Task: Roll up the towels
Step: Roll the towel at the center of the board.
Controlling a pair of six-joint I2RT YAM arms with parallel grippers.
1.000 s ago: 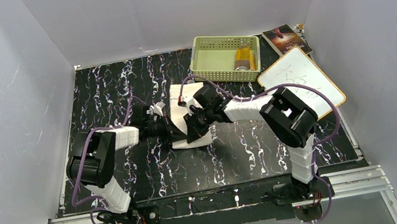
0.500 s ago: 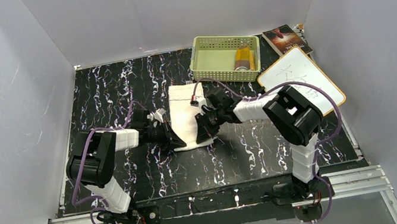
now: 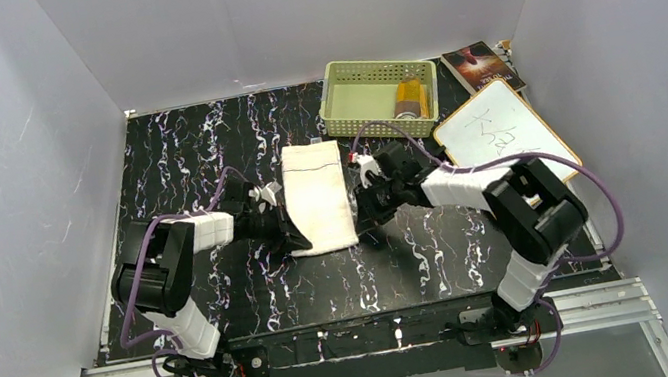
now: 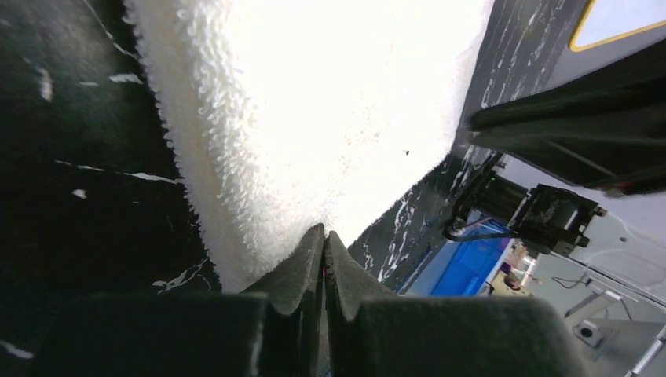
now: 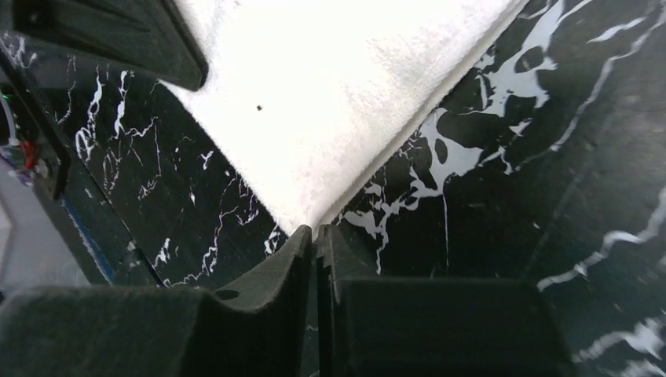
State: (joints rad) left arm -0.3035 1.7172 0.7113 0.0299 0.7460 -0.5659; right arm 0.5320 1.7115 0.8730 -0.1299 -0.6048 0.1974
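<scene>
Starting roll at near edge

L gripper (image 4: 324,240) & R gripper (image 5: 316,232) each look pinched shut on a near corner of towel (image 3: 317,189). Best bet: lift both corners evenly, tuck edge over tight, move level or roll skews. Towel lies flat, stretching away toward basket (image 3: 376,127); yellow towel (image 3: 410,98) sits inside.

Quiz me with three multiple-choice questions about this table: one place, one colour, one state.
1. Where is the mustard towel? A on a shelf; B in the basket; C on the floor.
2. What colour is the long towel? A blue; B red; C cream-white.
3. The left pincer and right pincer are: A both shut; B both wide open; C one open.
Answers: B, the basket's walls surround it; C, every view shows it cream-white; A, each wrist view shows fingers pressed together at a towel corner.
</scene>
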